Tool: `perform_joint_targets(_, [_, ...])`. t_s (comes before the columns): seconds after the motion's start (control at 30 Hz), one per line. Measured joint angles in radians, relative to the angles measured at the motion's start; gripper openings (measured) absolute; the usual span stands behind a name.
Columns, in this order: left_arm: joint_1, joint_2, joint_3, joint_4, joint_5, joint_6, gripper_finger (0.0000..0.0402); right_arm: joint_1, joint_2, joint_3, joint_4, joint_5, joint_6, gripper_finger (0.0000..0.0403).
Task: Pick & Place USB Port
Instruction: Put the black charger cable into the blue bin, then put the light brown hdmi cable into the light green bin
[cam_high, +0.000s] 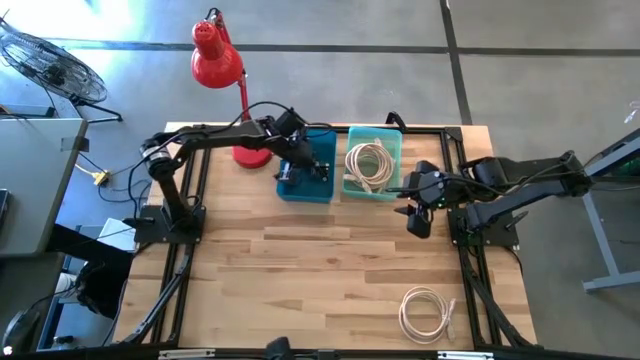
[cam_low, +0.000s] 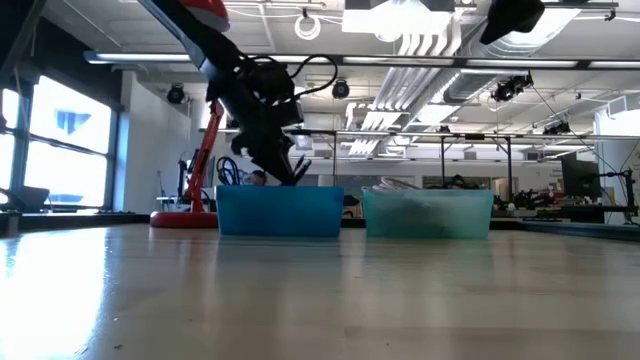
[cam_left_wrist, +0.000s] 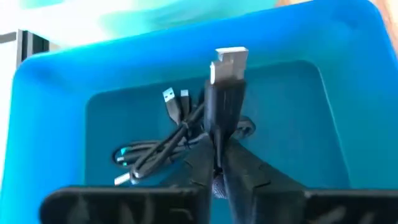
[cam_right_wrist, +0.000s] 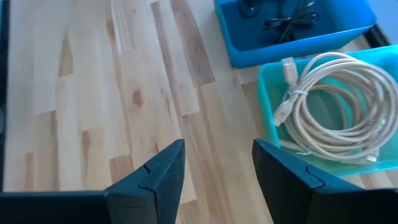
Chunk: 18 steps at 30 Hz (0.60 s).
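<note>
A black USB cable (cam_left_wrist: 222, 106) is held clenched in the left gripper (cam_left_wrist: 219, 163), silver plug pointing lengthwise away from the fingers, above the blue plastic bin (cam_left_wrist: 50, 112); no writing is legible.

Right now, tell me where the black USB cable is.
The black USB cable is pinched in the left hand over the blue bin, beside the teal bin.

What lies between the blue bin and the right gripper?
In the high view, the teal bin with a coiled white cable sits between the blue bin and the right gripper.
</note>
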Motion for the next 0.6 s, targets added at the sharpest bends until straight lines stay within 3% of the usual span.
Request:
perform_joint_targets(0.33, [-0.013, -0.012, 0.001, 0.052, -0.033, 0.026, 0.0128, 0.0, 0.0, 0.0, 0.0, 0.041, 0.03, 0.0181])
perform_joint_targets(0.6, [-0.055, -0.076, 0.061, -0.035, -0.046, 0.018, 0.0192, 0.0, 0.0, -0.007, -0.012, 0.002, 0.054, 0.0181])
